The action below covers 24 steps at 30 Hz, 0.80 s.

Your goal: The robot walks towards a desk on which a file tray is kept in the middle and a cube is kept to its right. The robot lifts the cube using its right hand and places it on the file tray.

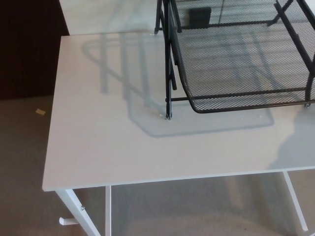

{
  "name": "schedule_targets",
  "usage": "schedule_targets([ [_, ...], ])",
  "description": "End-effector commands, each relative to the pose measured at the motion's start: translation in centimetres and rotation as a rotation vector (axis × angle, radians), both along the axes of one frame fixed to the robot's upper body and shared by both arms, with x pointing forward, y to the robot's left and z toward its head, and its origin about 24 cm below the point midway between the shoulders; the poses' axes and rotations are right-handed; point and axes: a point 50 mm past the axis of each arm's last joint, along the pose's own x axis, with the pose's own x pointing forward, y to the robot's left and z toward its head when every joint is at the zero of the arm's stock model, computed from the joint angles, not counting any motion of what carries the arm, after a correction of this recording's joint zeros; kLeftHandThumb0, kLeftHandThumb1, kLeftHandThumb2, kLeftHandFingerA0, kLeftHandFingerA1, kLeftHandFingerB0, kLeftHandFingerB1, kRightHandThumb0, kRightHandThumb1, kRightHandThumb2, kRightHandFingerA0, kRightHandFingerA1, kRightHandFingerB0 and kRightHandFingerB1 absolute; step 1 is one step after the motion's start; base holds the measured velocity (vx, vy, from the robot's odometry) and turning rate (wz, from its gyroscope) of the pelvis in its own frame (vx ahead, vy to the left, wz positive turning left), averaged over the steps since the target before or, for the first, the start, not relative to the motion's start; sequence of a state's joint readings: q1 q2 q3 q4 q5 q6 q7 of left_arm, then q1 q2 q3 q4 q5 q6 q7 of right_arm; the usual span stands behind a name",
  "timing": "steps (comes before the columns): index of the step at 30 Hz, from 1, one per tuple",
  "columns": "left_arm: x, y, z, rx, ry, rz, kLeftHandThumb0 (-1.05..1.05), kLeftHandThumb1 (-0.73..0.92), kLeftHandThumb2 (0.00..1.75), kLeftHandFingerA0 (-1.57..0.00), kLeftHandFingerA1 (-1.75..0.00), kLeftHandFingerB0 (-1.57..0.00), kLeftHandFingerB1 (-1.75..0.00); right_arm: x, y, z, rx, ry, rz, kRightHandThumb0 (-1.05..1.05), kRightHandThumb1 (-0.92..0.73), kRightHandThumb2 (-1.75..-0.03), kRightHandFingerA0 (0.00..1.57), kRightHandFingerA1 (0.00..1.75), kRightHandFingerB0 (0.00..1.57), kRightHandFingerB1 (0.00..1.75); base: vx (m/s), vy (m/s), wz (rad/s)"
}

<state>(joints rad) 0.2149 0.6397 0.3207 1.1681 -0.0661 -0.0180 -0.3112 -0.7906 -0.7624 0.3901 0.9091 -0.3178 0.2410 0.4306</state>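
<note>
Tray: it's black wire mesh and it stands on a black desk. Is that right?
Not quite. The desk is white, not black. The rest holds: the tray is black wire mesh and it stands on that desk, as the head view shows.

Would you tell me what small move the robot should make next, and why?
Probably a small turn to its right. The file tray is cut off at the picture's right edge, the white desk fills the left, and neither the cube nor a hand shows; the desk right of the tray lies out of frame.
</note>
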Motion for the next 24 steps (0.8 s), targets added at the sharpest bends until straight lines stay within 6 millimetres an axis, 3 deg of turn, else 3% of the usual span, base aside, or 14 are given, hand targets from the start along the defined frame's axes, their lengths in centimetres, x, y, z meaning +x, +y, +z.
schedule_targets([
  [1,0.3,0.7,0.7,0.027,-0.013,0.007,-1.05,0.69,1.26,-0.2,-0.8,0.0,-0.63,0.2,0.2,0.0,-0.07,0.003,0.074,-0.68,-0.59,-0.58,0.04,0.26,0.07,0.25,0.0,0.0,0.0],
  [5,0.0,0.7,0.7,0.02,-0.005,-0.003,-1.05,0.66,1.26,-0.14,-0.78,-0.01,-0.61,0.3,0.4,-0.2,-0.125,0.037,0.097,-0.71,-0.46,-0.87,0.01,0.38,0.01,0.32,0.0,0.0,0.0],
  [6,0.1,0.7,0.7,0.019,-0.008,-0.007,-1.05,0.67,1.26,-0.13,-0.78,-0.02,-0.6,0.3,0.4,-0.3,-0.129,0.037,0.098,-0.39,-0.35,-0.95,0.0,0.52,0.0,0.51,0.0,0.0,0.0],
  [7,0.0,0.7,0.8,0.025,-0.001,-0.012,-1.05,0.67,1.26,-0.16,-0.79,0.0,-0.63,0.3,0.5,-0.5,-0.132,0.036,0.106,-0.7,-0.6,-0.59,0.1,0.52,0.06,0.25,0.0,0.0,0.0],
  [8,0.0,0.7,0.8,0.031,0.013,-0.027,-1.05,0.68,1.26,-0.21,-0.81,0.0,-0.66,0.3,0.5,-0.5,-0.159,0.056,0.12,-0.75,-0.49,-0.88,0.08,0.53,0.0,0.28,0.0,0.0,0.0],
  [10,-0.2,0.8,0.8,0.033,0.026,-0.03,-1.05,0.69,1.26,-0.24,-0.82,-0.04,-0.67,0.4,0.6,-0.8,-0.161,0.067,0.114,-0.74,-0.5,-0.85,0.07,0.52,0.03,0.3,0.0,0.0,0.0],
  [11,-0.2,0.8,0.8,0.032,0.025,-0.027,-1.05,0.9,0.73,-0.11,-0.9,-0.05,-0.78,0.4,0.6,-0.9,-0.176,0.077,0.12,-0.72,-0.64,-0.59,0.13,0.49,0.03,0.29,0.0,0.0,0.0],
  [16,-0.1,0.7,0.8,0.029,0.025,-0.029,-1.05,0.9,0.7,-0.13,-1.0,-0.02,-0.83,0.5,0.4,-1.6,-0.093,0.097,0.06,-0.7,-0.43,-0.82,0.05,0.41,0.04,0.26,0.0,0.0,0.0],
  [17,-0.2,0.7,0.8,0.031,0.027,-0.032,-1.05,0.63,1.09,-0.21,-0.83,-0.07,-0.71,0.3,0.3,-1.8,0.04,0.04,0.022,-0.61,-0.34,-0.73,0.04,0.39,0.07,0.27,0.0,0.0,0.0],
  [18,-0.2,0.7,0.8,0.032,0.03,-0.033,-1.05,0.89,0.71,-0.15,-1.0,-0.07,-0.83,0.1,0.2,-2.0,0.13,0.008,0.006,-0.58,-0.43,-0.56,0.07,0.28,0.07,0.23,0.0,0.0,0.0],
  [19,-0.3,0.7,0.8,0.036,0.037,-0.037,-1.05,0.62,1.1,-0.23,-0.82,-0.1,-0.7,0.0,0.3,-2.2,0.164,0.007,0.013,-0.64,-0.44,-0.54,0.04,0.25,0.07,0.25,0.0,0.0,0.0],
  [21,-0.3,0.8,0.8,0.043,0.053,-0.05,-1.05,0.7,1.26,-0.33,-0.84,-0.04,-0.66,0.0,0.7,-2.5,0.146,0.014,0.052,-0.43,-0.43,-0.57,0.13,0.33,0.08,0.19,0.0,0.0,0.0],
  [22,-0.3,0.7,0.7,0.045,0.06,-0.061,-1.05,0.92,0.73,-0.21,-0.92,-0.07,-0.75,0.0,0.9,-2.7,0.152,0.012,0.067,-0.33,-0.45,-0.58,0.14,0.34,0.06,0.19,0.0,0.0,0.0],
  [24,-0.4,0.7,0.7,0.034,0.056,-0.059,-1.05,0.92,0.72,-0.19,-0.93,-0.05,-0.76,-0.4,0.6,-3.1,0.323,-0.001,0.017,-0.24,-0.5,-0.56,0.12,0.34,0.0,0.22,0.0,0.0,0.0],
])
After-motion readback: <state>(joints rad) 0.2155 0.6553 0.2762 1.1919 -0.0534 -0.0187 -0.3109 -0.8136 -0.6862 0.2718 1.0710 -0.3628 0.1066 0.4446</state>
